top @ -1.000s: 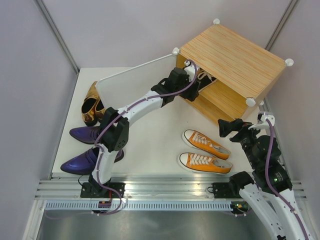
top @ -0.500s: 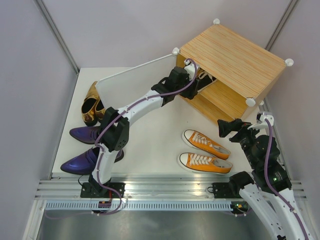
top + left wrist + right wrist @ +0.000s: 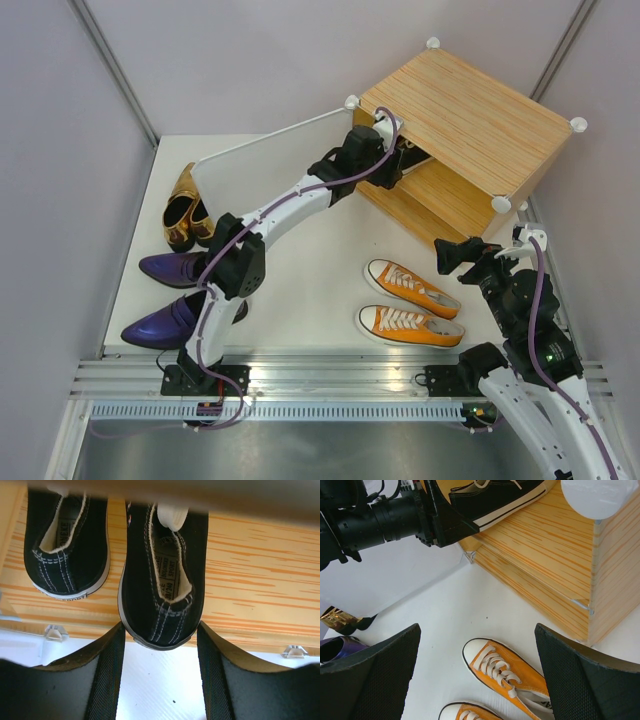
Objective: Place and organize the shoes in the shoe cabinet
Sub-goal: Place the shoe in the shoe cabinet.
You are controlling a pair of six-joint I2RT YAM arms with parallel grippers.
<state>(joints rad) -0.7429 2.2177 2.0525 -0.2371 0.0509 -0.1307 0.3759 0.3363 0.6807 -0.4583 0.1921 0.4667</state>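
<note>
Two black canvas sneakers stand heel-out on the shoe cabinet's (image 3: 470, 120) inner shelf (image 3: 260, 580). My left gripper (image 3: 159, 630) is shut on the heel of the right black sneaker (image 3: 160, 580), with a fingertip pressed against each side. The other black sneaker (image 3: 67, 545) sits just to its left. From above, the left gripper (image 3: 385, 150) reaches into the cabinet's mouth. Two orange sneakers (image 3: 412, 288) (image 3: 410, 326) lie on the table in front of the cabinet. My right gripper (image 3: 476, 630) hangs open above them, holding nothing.
Gold pumps (image 3: 185, 205) and two purple loafers (image 3: 170, 268) (image 3: 165, 322) lie by the table's left edge. The cabinet's white door panel (image 3: 272, 135) stands swung open to the left, behind the left arm. Grey walls close in both sides.
The left gripper has narrowed onto the black sneaker's heel and moved forward into the cabinet's opening. The right arm has not moved.
</note>
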